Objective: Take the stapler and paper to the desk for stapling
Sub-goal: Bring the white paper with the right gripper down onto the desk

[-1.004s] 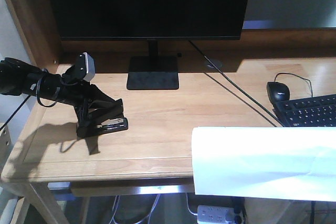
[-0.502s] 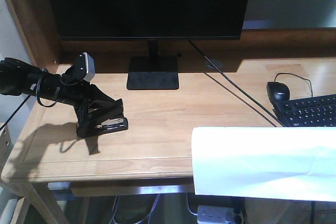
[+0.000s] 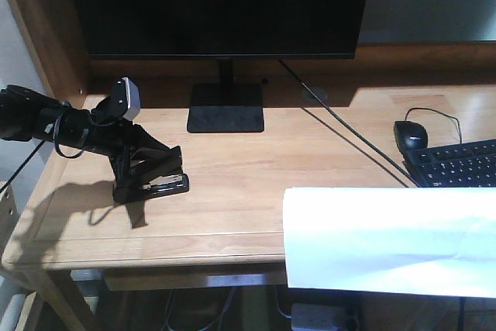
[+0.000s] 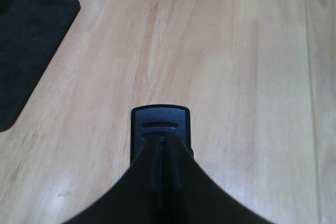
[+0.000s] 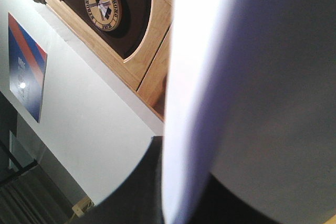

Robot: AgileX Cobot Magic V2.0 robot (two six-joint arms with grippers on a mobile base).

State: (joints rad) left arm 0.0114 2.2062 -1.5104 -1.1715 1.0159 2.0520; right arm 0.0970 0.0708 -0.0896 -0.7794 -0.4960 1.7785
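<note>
Right, the left gripper (image 3: 138, 170) is low at 9 o'clock in the front view, jaws clamped together on the stapler (image 3: 159, 183). The stapler rests on the desk (image 3: 256, 191), its silver channel showing toward 3 o'clock. From the left wrist camera, the dark fingers (image 4: 163, 192) narrow to almost no gap over the stapler's black rounded end, which points to 12 o'clock. The black monitor base (image 4: 26, 40) sits off at 10 o'clock, well apart.

Over to the right side: the paper (image 3: 387, 238) hangs at 4 o'clock in the front view, spread wide and overlapping the desk's front edge. It hides the right gripper there. In the right wrist camera the sheet fills the frame from 12 to 5 o'clock. A dark finger (image 5: 134, 198) lies against it at 7 o'clock, so it appears pinched, though the blur makes that hard to confirm.

The mouse (image 3: 409, 135) and keyboard (image 3: 457, 162) lie at 3 o'clock, beside each other, and the monitor (image 3: 217, 5) stands at 12.

Against half a second ago: arm, stapler and paper sit exactly where they were. Only the power strip (image 3: 318, 316) under the desk looks dimmer.
</note>
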